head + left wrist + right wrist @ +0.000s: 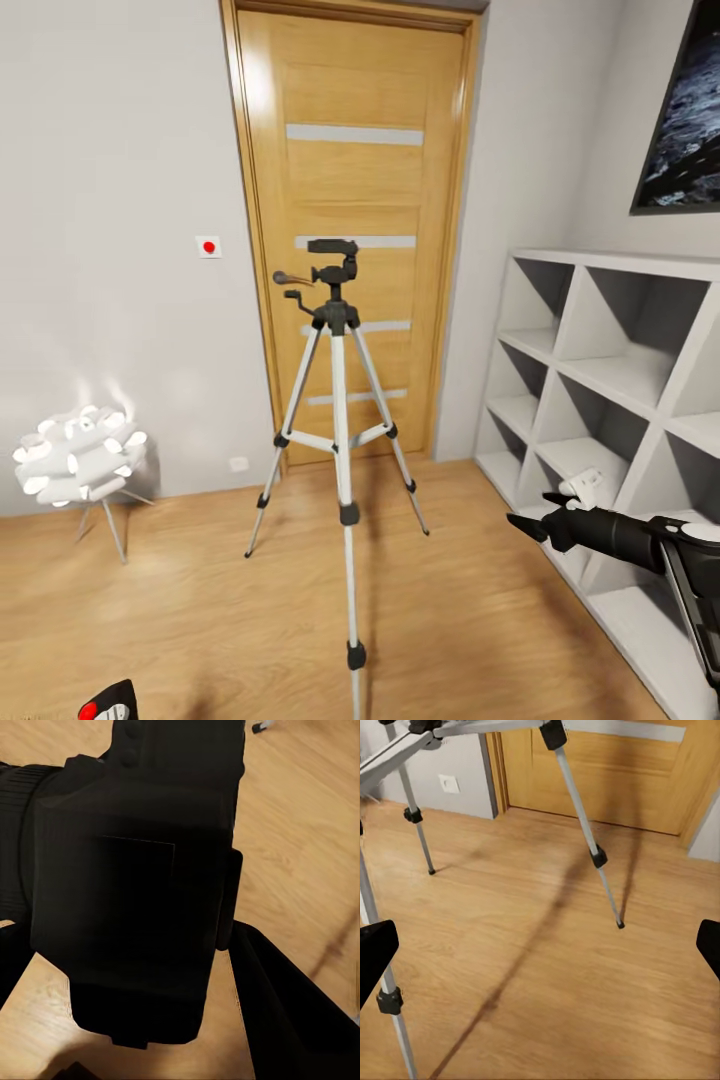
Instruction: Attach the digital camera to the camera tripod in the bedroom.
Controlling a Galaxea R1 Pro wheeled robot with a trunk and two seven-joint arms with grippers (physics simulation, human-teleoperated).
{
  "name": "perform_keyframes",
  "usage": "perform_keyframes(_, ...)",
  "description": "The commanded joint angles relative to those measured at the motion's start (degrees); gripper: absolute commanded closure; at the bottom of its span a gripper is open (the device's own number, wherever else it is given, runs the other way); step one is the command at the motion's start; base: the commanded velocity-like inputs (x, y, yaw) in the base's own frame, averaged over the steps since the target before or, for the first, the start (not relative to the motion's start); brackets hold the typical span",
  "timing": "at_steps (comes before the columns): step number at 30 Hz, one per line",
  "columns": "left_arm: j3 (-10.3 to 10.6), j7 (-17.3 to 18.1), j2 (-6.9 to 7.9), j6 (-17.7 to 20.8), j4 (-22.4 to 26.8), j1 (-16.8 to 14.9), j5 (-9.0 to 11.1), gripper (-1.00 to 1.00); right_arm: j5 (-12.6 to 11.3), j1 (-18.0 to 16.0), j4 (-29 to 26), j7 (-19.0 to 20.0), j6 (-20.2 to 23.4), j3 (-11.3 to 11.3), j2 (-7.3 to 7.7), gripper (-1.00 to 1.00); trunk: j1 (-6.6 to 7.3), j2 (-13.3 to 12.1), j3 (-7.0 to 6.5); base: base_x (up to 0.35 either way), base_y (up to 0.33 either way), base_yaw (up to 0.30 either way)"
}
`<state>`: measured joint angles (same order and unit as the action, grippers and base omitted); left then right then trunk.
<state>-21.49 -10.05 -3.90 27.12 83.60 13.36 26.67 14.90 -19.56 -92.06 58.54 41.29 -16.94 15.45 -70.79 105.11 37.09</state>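
Pressed close against the left wrist lens, the digital camera [127, 892] is a matte-black block with its stubby lens barrel sticking out sideways; dark fingers [292, 1020] of the left claw [135, 1020] flank its base, clenched on it above the wood plank floor [300, 832]. No brand or writing can be read on its body. From the head view only a black corner of it with a red dot [108, 705] peeks in at the lower edge.

Straight ahead stands the camera tripod [338, 420], legs spread on the floor, its black head and pan handle bare, in front of the oak door [350, 180] with frosted strips. A white wall plate [208, 246] with a red dot sits left of the door; a white ball lamp [80, 455] on thin legs stands below it. White cube shelves [610, 400] line the right wall under a dark wall picture [685, 120].

The right claw [535, 515] hangs before the shelves; its wrist view shows both fingertips [375, 952] spread wide, released, with the tripod's legs [585, 817] between them and a wall socket [449, 784] beyond.
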Motion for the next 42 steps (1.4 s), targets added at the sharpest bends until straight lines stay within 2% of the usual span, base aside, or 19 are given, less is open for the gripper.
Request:
perform_keyframes(1,0.0,-0.3,-0.02,0.3,0.1,0.0,0.5,1.0,0.5,0.0,0.0,0.5,0.2,-0.1,-0.01,-1.0,-0.02,0.0,0.05,0.169,-0.302,0.196)
perform_keyframes(9,0.0,-0.4,0.02,0.4,0.1,0.0,0.5,1.0,0.5,0.0,0.0,0.6,0.2,-0.1,0.03,-1.0,-0.02,0.0,0.05,0.117,-0.238,0.18)
perform_keyframes(25,-0.1,-0.4,0.03,0.4,0.0,0.0,0.6,1.0,0.5,0.0,0.0,0.6,0.2,0.0,0.02,-1.0,-0.02,0.0,0.05,0.009,-0.044,0.264)
perform_keyframes(42,-0.1,-0.4,0.03,0.4,0.1,0.0,0.6,1.0,0.5,0.0,0.0,0.7,0.2,0.0,0.09,-1.0,-0.02,0.0,0.05,0.0,-0.285,0.28)
